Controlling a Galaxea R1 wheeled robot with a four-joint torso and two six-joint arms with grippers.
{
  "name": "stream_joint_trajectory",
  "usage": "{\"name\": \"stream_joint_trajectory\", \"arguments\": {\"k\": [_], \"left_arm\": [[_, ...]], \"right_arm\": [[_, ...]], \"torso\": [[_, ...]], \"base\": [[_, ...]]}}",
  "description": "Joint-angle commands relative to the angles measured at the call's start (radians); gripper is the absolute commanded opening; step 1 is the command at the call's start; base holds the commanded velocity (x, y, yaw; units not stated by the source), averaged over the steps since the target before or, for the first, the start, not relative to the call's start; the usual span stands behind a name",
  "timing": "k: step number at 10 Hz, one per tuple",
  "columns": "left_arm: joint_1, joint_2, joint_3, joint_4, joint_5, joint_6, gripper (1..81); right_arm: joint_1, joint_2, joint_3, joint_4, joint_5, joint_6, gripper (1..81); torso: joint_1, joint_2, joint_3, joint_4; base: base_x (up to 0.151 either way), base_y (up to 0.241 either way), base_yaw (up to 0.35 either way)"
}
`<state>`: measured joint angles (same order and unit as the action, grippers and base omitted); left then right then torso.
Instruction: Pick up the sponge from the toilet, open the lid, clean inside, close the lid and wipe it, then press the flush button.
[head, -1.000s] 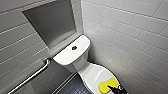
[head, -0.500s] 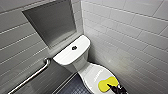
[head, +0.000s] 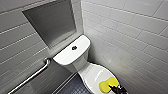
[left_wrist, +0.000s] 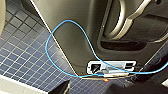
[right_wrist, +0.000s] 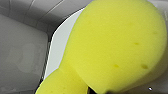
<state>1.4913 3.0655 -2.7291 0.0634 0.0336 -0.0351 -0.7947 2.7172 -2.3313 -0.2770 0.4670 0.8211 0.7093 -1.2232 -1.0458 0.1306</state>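
The white toilet (head: 75, 58) stands in the corner with its lid (head: 96, 73) down. The yellow sponge (head: 108, 85) lies on the near right part of the lid. My right gripper (head: 113, 88) is at the sponge's narrow middle, touching it. In the right wrist view the sponge (right_wrist: 112, 45) is very close, with the white lid (right_wrist: 58, 42) beside it. The flush button (head: 74, 47) sits in the middle of the tank cover. In the left wrist view the left arm hangs over the dark blue tiled floor (left_wrist: 22, 50), holding nothing.
A metal grab bar (head: 32, 76) runs along the left wall. A recessed grey niche (head: 51, 22) is above the tank. White tiled walls close in on the right. A blue cable (left_wrist: 57, 32) loops across the robot's body.
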Motion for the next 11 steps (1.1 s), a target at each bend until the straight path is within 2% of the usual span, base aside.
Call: {"name": "stream_joint_trajectory", "arguments": {"k": [1, 3, 8, 11], "left_arm": [[0.034, 0.004, 0.002, -0.008, 0.095, -0.003, 81.1], [0.03, 0.009, 0.002, -0.008, 0.091, -0.003, 81.1], [-0.004, 0.009, 0.043, -0.004, 0.078, 0.004, 81.1], [-0.035, -0.002, 0.08, -0.004, 0.078, 0.004, 81.1]], "right_arm": [[0.082, -0.1, 0.109, -0.025, 0.019, 0.0, 1.0], [0.081, -0.228, 0.354, -0.083, 0.012, -0.006, 1.0], [-0.025, -0.4, 0.521, -0.096, 0.01, -0.007, 1.0], [-0.168, -0.457, 0.518, -0.097, 0.004, -0.007, 1.0]], "torso": [[0.0, 0.0, 0.0, 0.0], [0.0, 0.0, 0.0, 0.0], [0.0, 0.0, 0.0, 0.0], [0.0, 0.0, 0.0, 0.0]], "base": [[0.0, 0.0, 0.0], [0.0, 0.0, 0.0], [0.0, 0.0, 0.0], [0.0, 0.0, 0.0]]}}
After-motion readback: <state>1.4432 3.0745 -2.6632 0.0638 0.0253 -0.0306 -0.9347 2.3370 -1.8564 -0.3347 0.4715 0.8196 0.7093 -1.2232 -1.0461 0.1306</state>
